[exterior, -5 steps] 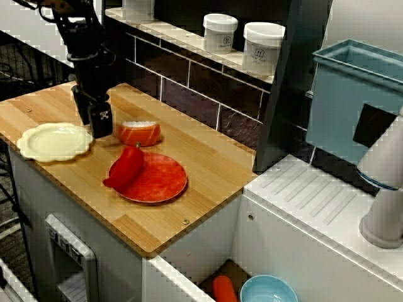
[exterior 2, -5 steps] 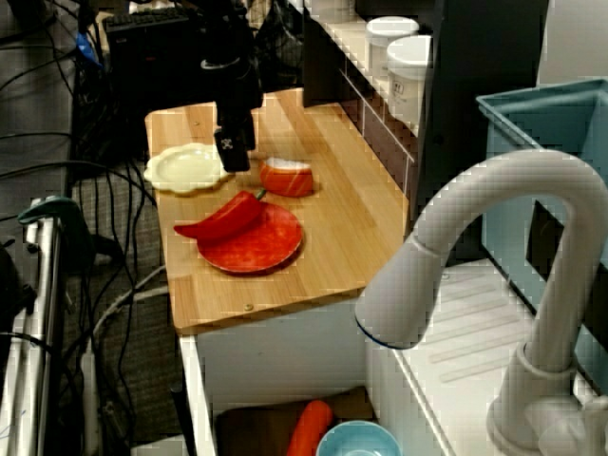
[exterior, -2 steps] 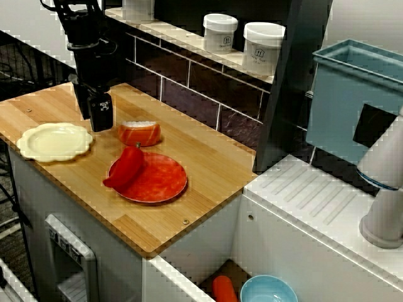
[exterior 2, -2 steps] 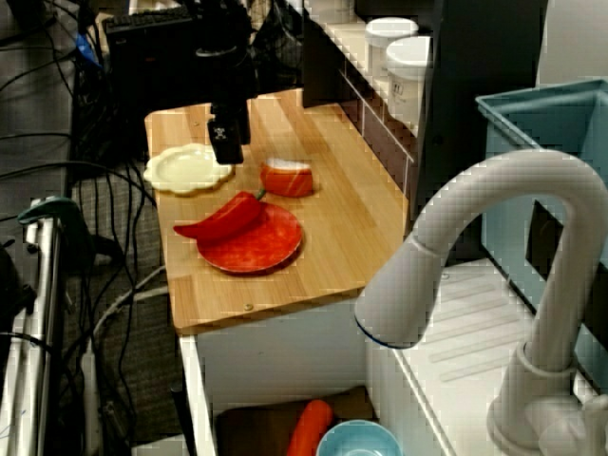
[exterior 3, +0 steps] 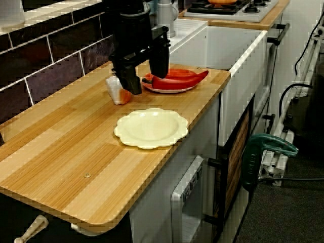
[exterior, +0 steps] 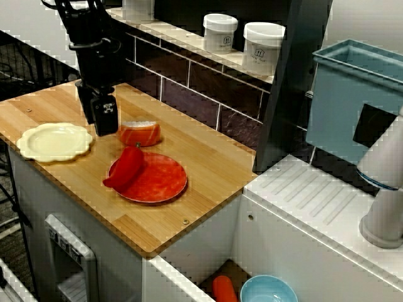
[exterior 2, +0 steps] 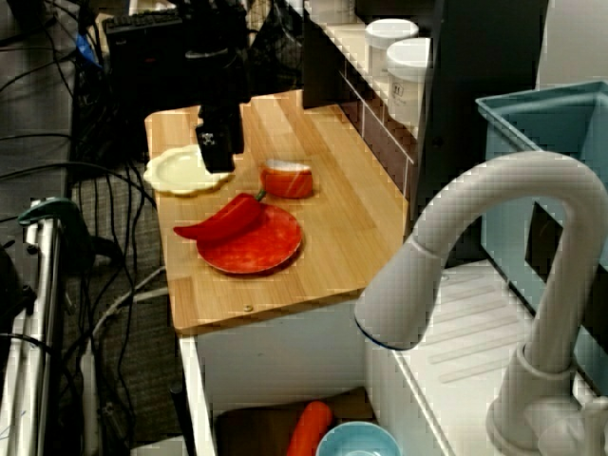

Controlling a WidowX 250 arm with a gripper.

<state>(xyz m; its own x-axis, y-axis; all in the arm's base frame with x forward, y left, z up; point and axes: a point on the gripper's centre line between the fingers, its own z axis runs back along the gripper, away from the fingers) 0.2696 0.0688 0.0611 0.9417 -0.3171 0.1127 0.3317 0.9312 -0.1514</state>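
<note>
Black end effector (exterior: 99, 123), fingers spread and empty, hangs just clear of the wooden desk (exterior: 208, 157), cream plate (exterior: 55, 141) at eight o'clock, orange block (exterior: 140, 133) at four.

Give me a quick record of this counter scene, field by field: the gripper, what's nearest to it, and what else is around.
gripper: jaws apart, nothing between them, low over the wooden counter
nearest things: orange-and-white food piece on one side, cream plate on the other
red pepper: lies on the red plate, pointed end past the rim
back ledge: white jar, a second one beside it
below the counter's end: blue bowl
</note>
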